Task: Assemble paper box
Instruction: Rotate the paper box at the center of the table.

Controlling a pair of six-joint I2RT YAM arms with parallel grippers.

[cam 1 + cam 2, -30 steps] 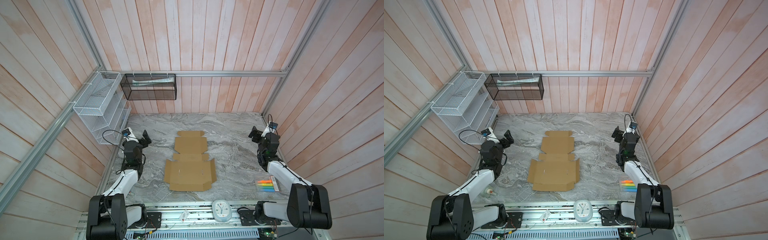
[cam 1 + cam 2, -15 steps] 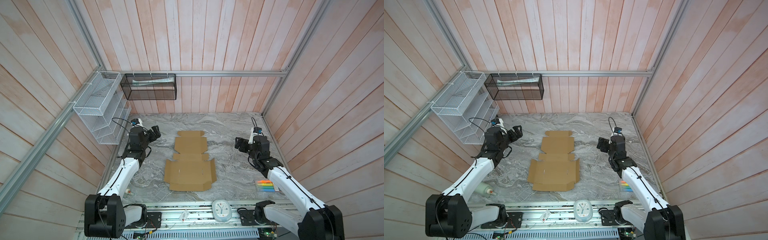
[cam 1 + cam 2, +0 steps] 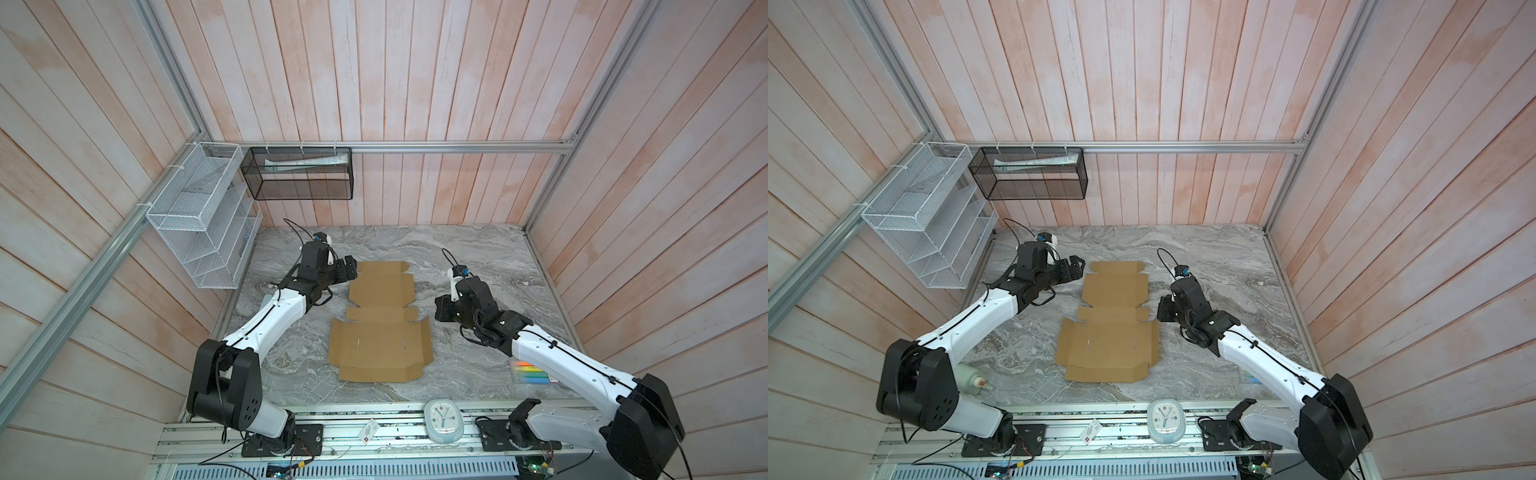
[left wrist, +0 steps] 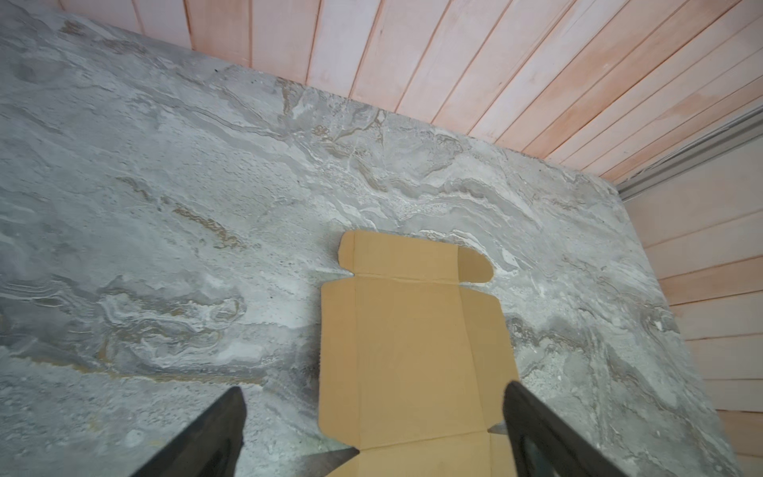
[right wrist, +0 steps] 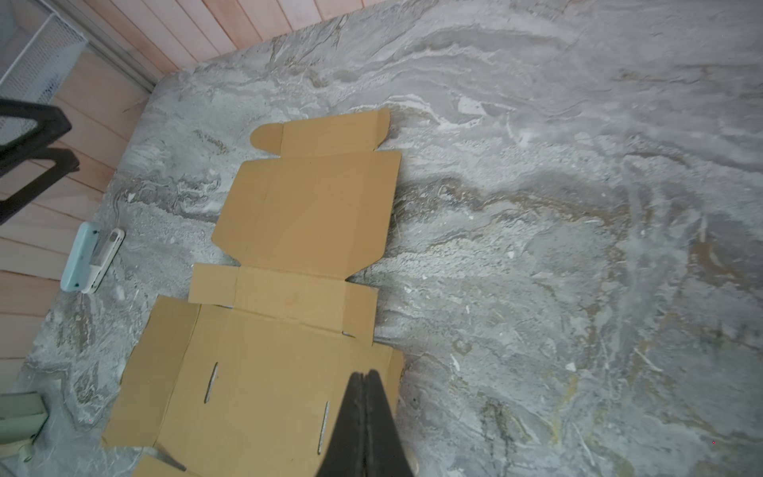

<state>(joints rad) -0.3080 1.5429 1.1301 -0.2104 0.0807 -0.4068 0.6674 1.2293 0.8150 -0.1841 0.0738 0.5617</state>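
Looking outward from your base, what have you got? (operator)

Nearest me, a small clock [image 3: 441, 419] sits on the front rail. Past it, the paper box [image 3: 380, 332] lies flat and unfolded in the middle of the table [image 3: 478, 266], between my two arms. Its wide base panel and side flaps are closest, and the narrower lid panel and tuck flap are beyond. Farther on there is bare marble, then a black mesh basket [image 3: 297, 174] on the back wall. (me)

And your claws? (operator)

My right claw [image 5: 363, 373] is pinched together on nothing, its tip over the right side flap of the base panel. It isn't touching. My left claw [image 4: 371, 390] is spread wide and empty at the left edge of the lid panel. (me)

How will the cardboard behave? (operator)

I'd judge it light and fairly stiff, folding willingly only along its creases. Lying flat, it gives me no edge to pinch from above, and it will likely skate on the smooth marble. I'd pin a panel with one claw and work the other under a side flap's outer edge. Then I'd grip that flap near its free edge, gently, since corrugated edges crush. (me)
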